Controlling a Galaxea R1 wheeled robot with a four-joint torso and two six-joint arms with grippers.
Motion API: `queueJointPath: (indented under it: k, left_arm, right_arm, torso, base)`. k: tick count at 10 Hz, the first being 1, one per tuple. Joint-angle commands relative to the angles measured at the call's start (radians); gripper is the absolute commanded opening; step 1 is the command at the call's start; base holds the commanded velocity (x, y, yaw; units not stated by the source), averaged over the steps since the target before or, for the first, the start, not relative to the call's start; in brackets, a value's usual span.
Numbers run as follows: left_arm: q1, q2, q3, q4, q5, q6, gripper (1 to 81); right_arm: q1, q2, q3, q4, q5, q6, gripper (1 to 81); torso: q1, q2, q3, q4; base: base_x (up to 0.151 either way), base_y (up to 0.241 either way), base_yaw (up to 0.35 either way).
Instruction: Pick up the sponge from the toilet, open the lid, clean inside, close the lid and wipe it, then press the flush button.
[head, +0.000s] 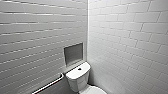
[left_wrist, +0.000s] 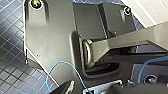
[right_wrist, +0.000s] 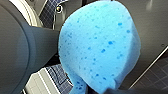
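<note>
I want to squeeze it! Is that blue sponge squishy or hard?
Probably squishy: the sponge looks full of little holes and narrows at one end, as if pinched. Likely light for its size, being so airy.

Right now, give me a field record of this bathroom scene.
walls: white tiles, meeting in a corner
niche: recessed in the wall above the tank
toilet: white, in the corner
flush button: dark, centre of the tank top
grab bar: on the wall beside the toilet
sponge: blue, off the toilet, close before the right wrist camera
floor: dark blue tiles
</note>
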Motion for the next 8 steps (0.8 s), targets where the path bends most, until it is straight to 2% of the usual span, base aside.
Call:
queueJointPath:
  k: [1, 6, 8]
  left_arm:
    - [-0.038, -0.003, 0.016, -0.002, 0.055, -0.001, 81.1]
    - [-0.038, -0.003, 0.016, -0.004, 0.055, -0.001, 81.1]
    - [-0.038, -0.003, 0.016, -0.002, 0.055, -0.001, 81.1]
  right_arm:
    - [0.02, -0.06, 0.056, 0.017, -0.027, 0.001, 1.0]
    - [0.013, -0.066, 0.048, 0.001, -0.027, 0.001, 1.0]
    - [0.013, -0.066, 0.048, 0.0, -0.027, -0.002, 1.0]
  torso:
    - [0.0, 0.0, 0.0, 0.0]
    - [0.0, 0.0, 0.0, 0.0]
    - [-0.002, -0.001, 0.0, 0.0]
  base:
    - [0.0, 0.0, 0.0]
    - [0.0, 0.0, 0.0]
    - [0.072, 0.0, 0.0]
